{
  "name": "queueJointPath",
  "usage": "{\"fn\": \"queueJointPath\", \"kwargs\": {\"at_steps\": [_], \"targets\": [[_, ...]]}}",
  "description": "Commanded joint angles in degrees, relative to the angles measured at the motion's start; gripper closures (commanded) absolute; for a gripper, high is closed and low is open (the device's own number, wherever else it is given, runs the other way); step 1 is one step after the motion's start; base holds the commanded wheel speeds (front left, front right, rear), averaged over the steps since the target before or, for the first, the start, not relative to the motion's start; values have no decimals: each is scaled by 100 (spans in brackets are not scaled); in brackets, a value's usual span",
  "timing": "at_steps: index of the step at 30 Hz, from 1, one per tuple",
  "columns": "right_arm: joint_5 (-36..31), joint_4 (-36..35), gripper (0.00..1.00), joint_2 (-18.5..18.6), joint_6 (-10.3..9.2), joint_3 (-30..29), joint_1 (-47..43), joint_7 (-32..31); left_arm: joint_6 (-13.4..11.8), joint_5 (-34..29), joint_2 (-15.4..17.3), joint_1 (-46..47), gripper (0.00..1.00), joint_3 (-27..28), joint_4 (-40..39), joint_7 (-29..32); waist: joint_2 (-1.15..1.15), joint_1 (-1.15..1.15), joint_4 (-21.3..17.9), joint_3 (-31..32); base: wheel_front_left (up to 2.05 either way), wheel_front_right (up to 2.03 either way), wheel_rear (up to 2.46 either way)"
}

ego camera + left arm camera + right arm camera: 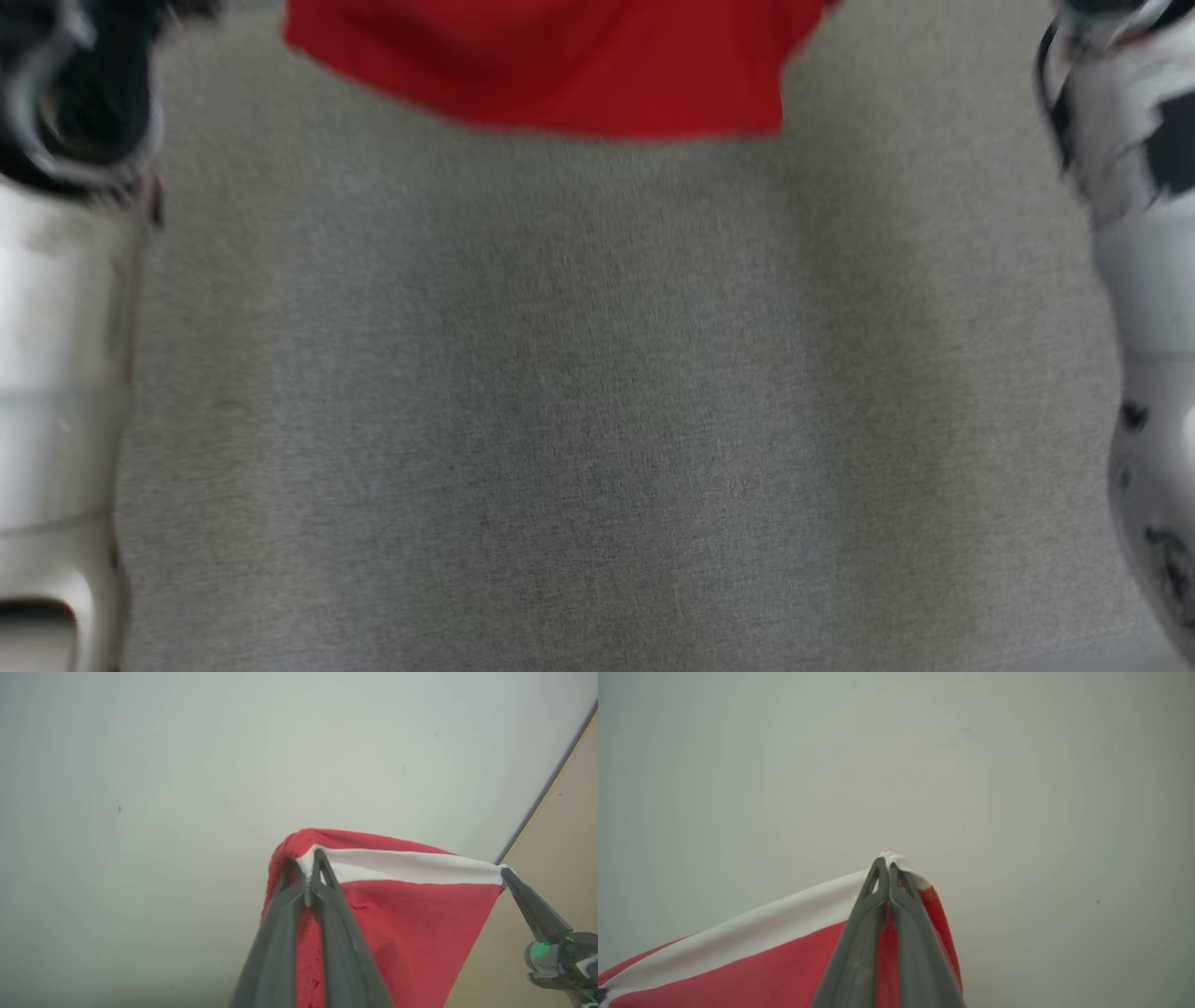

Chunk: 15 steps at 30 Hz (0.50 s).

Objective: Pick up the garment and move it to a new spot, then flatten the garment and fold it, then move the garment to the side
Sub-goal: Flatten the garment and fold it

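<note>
The garment (pixel 560 65) is red with a white band along one edge, and its lower hem hangs into the top of the blurred head view over the grey surface. My left gripper (pixel 306 863) is shut on one end of the white band of the garment (pixel 411 924). My right gripper (pixel 886 861) is shut on the other end of the band, the garment (pixel 761 961) stretching away to the left. In the left wrist view the right gripper's fingertips (pixel 509 877) pinch the band's far corner, so the band is pulled taut between both.
A grey fabric-covered surface (pixel 597 420) spreads below the hanging cloth. My pale forearms stand at the left edge (pixel 56 373) and right edge (pixel 1148 373) of the head view. A pale wall (pixel 187 765) lies behind, with a tan strip (pixel 560 835) at the right.
</note>
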State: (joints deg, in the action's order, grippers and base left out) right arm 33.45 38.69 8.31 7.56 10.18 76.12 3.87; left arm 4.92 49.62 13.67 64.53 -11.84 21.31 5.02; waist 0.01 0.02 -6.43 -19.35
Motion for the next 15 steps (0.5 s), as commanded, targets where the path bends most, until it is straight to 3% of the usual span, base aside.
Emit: {"fn": "queueJointPath", "kwargs": {"at_steps": [1,4,8,15], "targets": [[-77,86,100,-70,-14,-248,551,370,-74,-80,56,589,100,147,-67,-170,-1,-2,-385,-1631,0,0,0],[-227,187,100,-107,-15,-605,1185,878,-93,-119,17,1261,100,358,-74,-532,-1,-2,-352,-2006,0,0,0],[-610,119,100,-112,-16,-848,1627,1110,13,-188,-29,1791,100,506,27,-1116,-1,-2,-256,-2278,0,0,0],[-1012,59,100,-26,-15,-300,1083,1133,229,-81,-136,1266,100,101,413,-1535,-1,-2,-28,-2305,0,0,0]]}}
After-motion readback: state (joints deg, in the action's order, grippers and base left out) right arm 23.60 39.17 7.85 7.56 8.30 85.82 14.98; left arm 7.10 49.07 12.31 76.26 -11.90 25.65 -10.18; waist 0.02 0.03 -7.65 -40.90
